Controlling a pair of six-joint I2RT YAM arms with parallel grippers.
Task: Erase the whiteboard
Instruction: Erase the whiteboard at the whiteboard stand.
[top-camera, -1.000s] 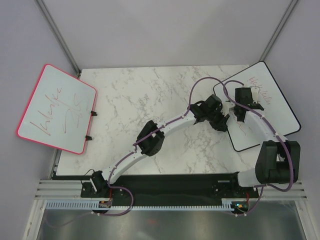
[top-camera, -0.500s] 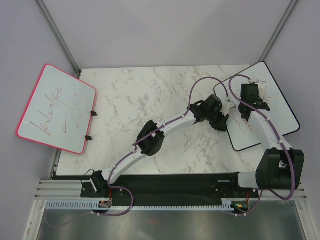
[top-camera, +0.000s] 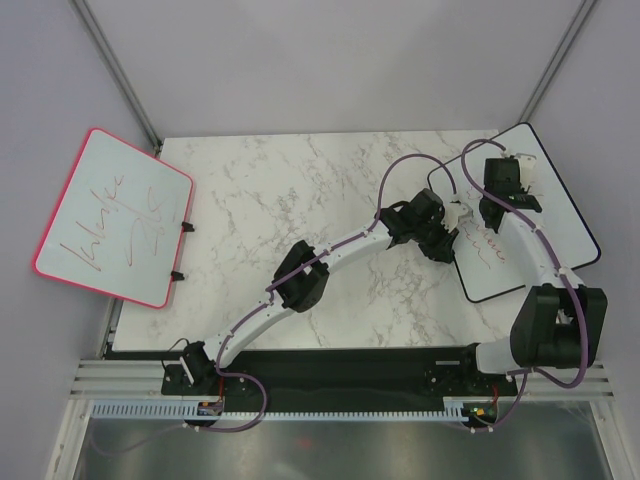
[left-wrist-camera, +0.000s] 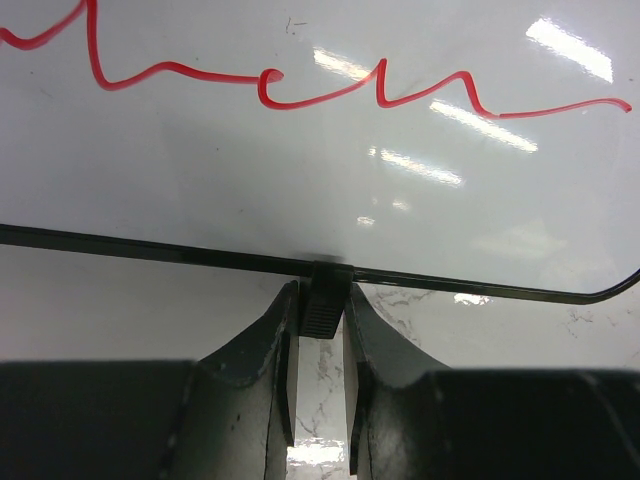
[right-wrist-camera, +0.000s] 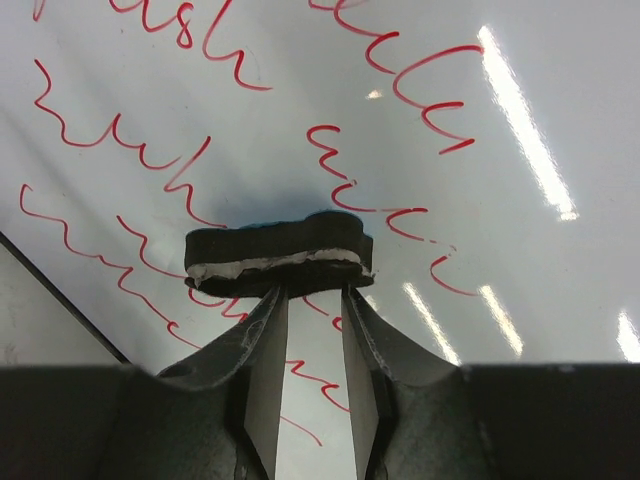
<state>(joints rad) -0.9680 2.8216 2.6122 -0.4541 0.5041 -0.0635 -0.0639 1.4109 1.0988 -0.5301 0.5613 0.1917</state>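
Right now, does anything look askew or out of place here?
Yes. Both boards lie crooked and overhang the table: the pink-framed whiteboard off its left edge, the whiteboard off its right, its frame clip pinched by the left gripper. The right gripper is open near an eraser.

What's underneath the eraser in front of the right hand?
The whiteboard lies under the eraser in front of the right hand, red handwriting all around it. The patch directly beneath is covered, so any writing there cannot be seen.
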